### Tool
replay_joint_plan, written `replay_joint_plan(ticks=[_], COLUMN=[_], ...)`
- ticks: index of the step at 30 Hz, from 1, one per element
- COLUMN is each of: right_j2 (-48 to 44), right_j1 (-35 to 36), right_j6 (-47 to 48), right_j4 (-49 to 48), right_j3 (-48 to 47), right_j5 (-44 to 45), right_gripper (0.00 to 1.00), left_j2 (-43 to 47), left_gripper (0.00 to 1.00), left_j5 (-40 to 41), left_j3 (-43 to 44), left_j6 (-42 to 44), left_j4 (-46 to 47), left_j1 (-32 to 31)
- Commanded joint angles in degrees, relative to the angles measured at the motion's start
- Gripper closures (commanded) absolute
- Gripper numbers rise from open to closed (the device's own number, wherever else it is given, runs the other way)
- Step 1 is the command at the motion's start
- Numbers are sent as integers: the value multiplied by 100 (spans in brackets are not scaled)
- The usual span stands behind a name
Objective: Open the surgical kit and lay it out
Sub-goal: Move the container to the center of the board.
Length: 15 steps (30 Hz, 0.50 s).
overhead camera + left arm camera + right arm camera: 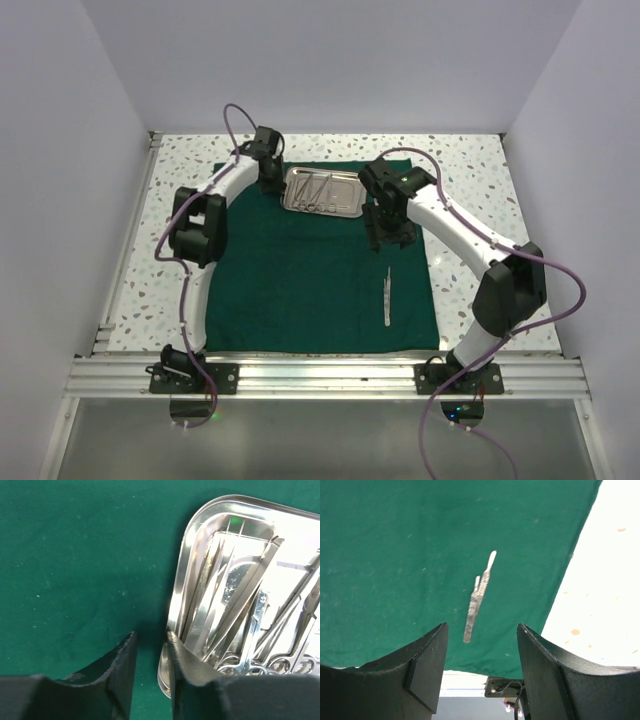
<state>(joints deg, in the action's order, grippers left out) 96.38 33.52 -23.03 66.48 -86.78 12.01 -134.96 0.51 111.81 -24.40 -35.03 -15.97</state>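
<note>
The dark green cloth point(300, 280) lies spread flat on the table. The shiny steel tray point(345, 213) sits on its far middle part and holds several steel tweezers and scissors point(240, 605). My left gripper point(270, 182) is at the tray's left end. In the left wrist view it point(150, 647) is narrowly open, with one finger outside the tray's rim point(187, 545) and one inside. A slim steel tweezers-like tool point(387, 296) lies alone on the cloth's right part. My right gripper point(388, 235) hovers open and empty beside the tray's right end. The tool point(477, 597) lies beyond its fingertips point(482, 640).
The speckled tabletop point(470, 190) shows around the cloth. White walls close in the left, back and right. An aluminium rail point(320, 378) with both arm bases runs along the near edge. The cloth's right edge point(570, 560) is close to the lone tool.
</note>
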Motion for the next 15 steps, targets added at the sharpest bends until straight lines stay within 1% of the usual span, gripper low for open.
replay_joint_plan(ticks=[1, 3, 6, 7, 8, 12, 15], right_j2=[-14, -31, -49, -58, -66, -67, -40], right_j1=[-257, -319, -390, -416, -434, -556, -636], right_j6=[132, 114, 105, 105, 123, 123, 105], right_j4=[-21, -56, -109, -126, -144, -197, -267], right_j3=[-190, -137, -93, -76, -50, -49, -128], right_j5=[-164, -208, -208, -208, -190, -138, -138], right_gripper=[40, 40, 42, 42, 42, 43, 43], left_j2=[321, 303, 294, 303, 312, 426, 672], left_gripper=[69, 71, 82, 95, 100, 100, 100], left_j5=[116, 98, 107, 116, 116, 133, 133], left_j3=[-28, 7, 34, 34, 34, -19, -106], left_j6=[155, 199, 225, 234, 243, 313, 384], left_j4=[40, 5, -48, -57, -66, -118, -127], left_j1=[-134, -170, -223, -240, -240, -258, -258])
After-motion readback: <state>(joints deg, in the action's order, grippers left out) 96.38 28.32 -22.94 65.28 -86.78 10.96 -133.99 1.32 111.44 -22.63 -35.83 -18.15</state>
